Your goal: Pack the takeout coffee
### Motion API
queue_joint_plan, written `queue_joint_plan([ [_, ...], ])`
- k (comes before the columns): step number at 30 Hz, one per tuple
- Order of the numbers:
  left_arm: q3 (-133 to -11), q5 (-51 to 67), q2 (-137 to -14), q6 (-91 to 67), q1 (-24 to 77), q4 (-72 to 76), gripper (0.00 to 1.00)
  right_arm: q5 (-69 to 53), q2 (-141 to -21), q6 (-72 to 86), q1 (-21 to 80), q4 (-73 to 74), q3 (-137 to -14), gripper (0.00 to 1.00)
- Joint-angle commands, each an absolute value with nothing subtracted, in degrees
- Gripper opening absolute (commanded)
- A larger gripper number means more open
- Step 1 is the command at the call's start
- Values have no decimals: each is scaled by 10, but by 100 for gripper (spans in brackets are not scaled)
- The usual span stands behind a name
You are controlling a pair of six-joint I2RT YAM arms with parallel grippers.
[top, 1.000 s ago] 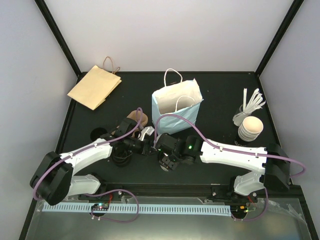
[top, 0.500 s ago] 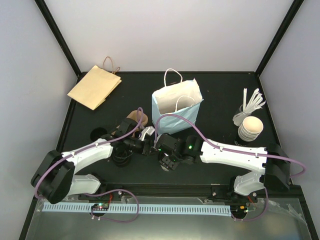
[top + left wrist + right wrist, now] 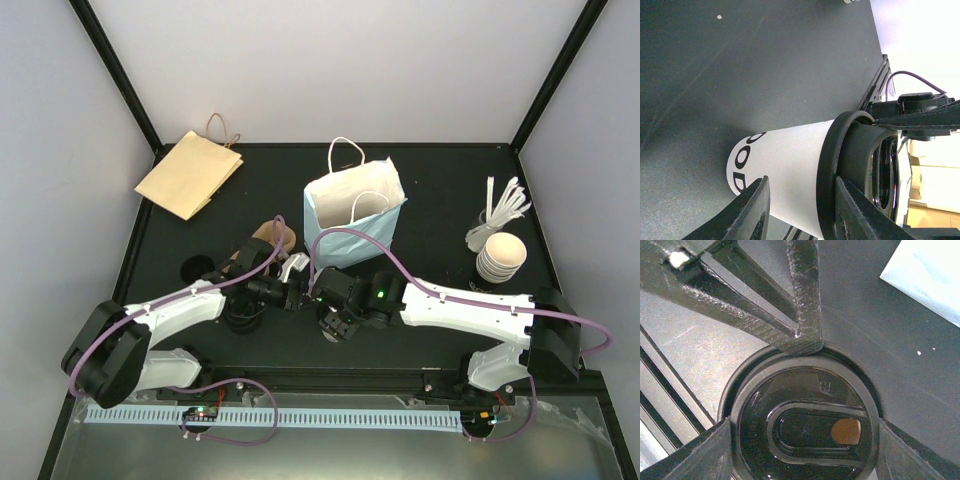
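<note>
The takeout coffee (image 3: 785, 170), a white paper cup with black print and a black lid (image 3: 805, 430), stands on the black table between the two arms. My right gripper (image 3: 802, 450) comes down from above, and its fingers (image 3: 715, 455) press the lid's rim on both sides, shut on it. My left gripper (image 3: 801, 187) reaches in from the side with its jaws partly apart. One finger (image 3: 752, 210) lies along the cup's wall and the other is at the lid's rim (image 3: 827, 175). In the top view both grippers (image 3: 298, 295) (image 3: 335, 325) cover the cup.
A light blue paper bag (image 3: 355, 210) stands open just behind the grippers. A brown paper bag (image 3: 190, 172) lies flat at the back left. Stacked white cups (image 3: 500, 258) and a holder of stirrers (image 3: 503, 205) are at the right. A loose black lid (image 3: 197, 268) lies left.
The left arm has shifted very slightly. Both grippers stay at the cup, with their jaws as they were.
</note>
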State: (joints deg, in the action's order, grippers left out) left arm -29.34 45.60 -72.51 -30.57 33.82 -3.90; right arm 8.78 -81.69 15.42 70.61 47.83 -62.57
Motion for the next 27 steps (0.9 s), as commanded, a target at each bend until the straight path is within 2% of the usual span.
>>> queue_joint_plan([
  [1,-262,359,-764,-299,351,-96,36,65,-844,145,710,471,-614,72],
  [6,-304,354,-702,-293,350,-154,38,77,-839,150,710,474,-616,71],
  [22,-468,198,-515,-259,331,-401,62,116,-829,172,709,485,-631,72],
  [27,-530,98,-452,-247,327,-462,76,147,-808,195,708,506,-656,70],
])
